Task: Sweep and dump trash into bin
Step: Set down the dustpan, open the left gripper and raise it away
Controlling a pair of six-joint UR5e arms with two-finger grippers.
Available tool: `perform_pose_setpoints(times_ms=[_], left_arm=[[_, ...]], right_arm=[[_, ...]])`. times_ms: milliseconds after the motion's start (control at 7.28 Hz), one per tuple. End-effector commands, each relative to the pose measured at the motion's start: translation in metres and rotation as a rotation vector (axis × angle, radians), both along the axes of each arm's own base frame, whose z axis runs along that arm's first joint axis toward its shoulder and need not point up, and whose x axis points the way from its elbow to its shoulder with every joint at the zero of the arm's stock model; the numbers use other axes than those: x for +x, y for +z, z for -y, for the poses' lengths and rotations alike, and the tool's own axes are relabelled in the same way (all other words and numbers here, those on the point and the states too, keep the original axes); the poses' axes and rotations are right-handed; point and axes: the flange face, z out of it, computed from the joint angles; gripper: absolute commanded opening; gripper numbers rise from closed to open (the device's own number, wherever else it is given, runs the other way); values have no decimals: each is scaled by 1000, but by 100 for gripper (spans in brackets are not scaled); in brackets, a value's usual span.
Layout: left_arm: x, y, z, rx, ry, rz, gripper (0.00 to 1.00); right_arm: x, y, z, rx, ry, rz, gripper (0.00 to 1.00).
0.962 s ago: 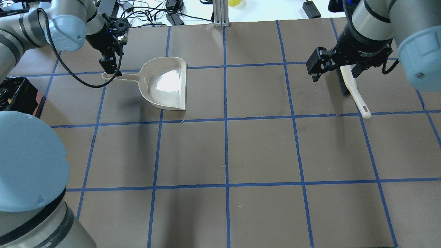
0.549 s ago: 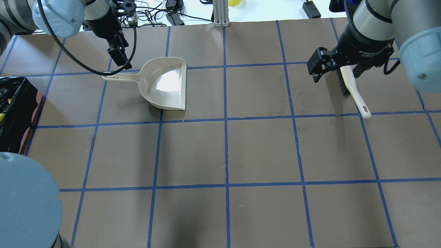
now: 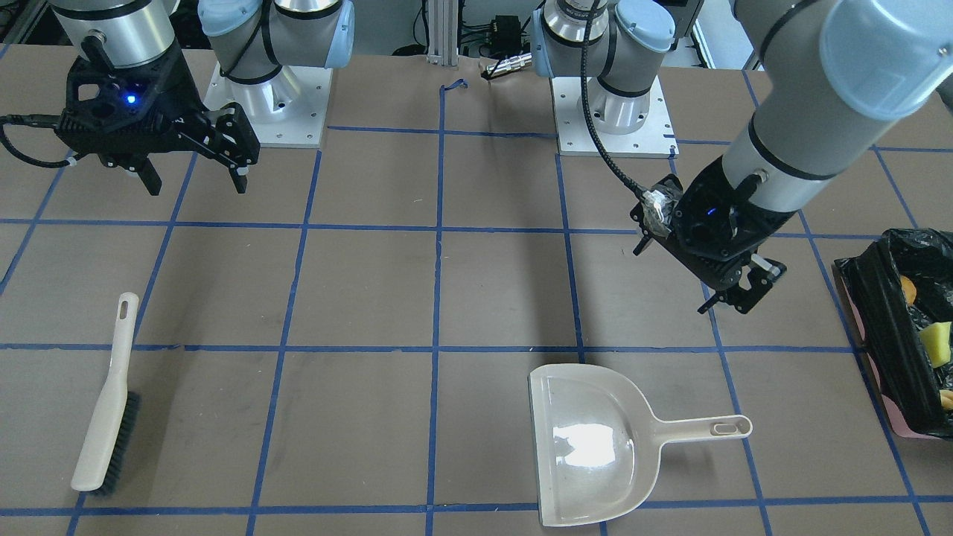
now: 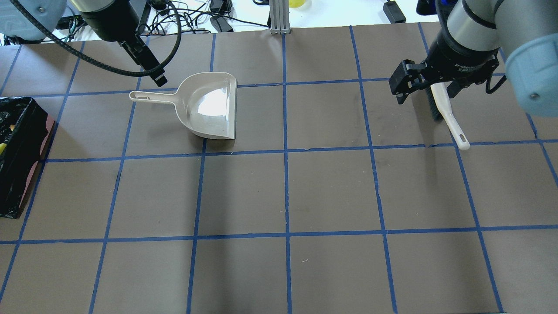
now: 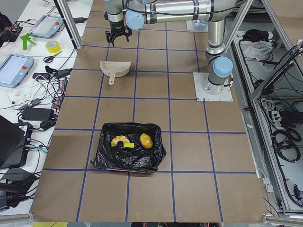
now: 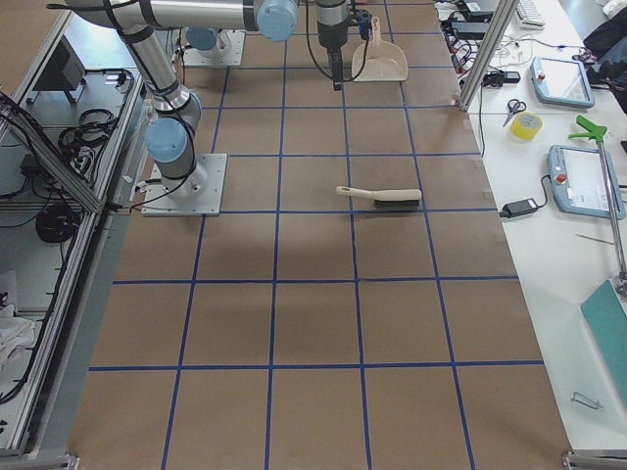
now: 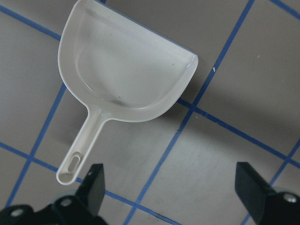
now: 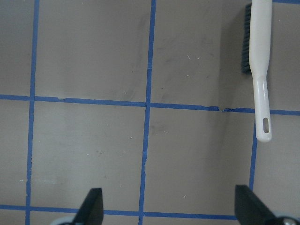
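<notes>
In the bin, the trash lay dumped; dustpan and brush lay set down, left gripper and right gripper spread wide, empty; nothing seemed left.

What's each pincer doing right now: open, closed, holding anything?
Left pincer: open, holding nothing; the dustpan lies free below it.
Right pincer: open, holding nothing; the brush lies free on the table.

From overhead you find the dustpan on the far left part of the table. Its handle points toward the bin at the left edge, well apart from it. The trash lies in the bin. The brush lies far right, well apart from the dustpan.
</notes>
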Motion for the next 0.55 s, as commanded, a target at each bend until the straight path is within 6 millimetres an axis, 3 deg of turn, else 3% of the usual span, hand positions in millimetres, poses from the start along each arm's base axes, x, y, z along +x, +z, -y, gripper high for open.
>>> perform_pose_setpoints(times_ms=[0, 412], left_arm=[[-7, 9, -40, 17, 305, 13, 100], [-10, -3, -84, 49, 630, 13, 100]], right_arm=[[1, 1, 0, -2, 7, 5, 100], [0, 0, 0, 0, 6, -1, 100]])
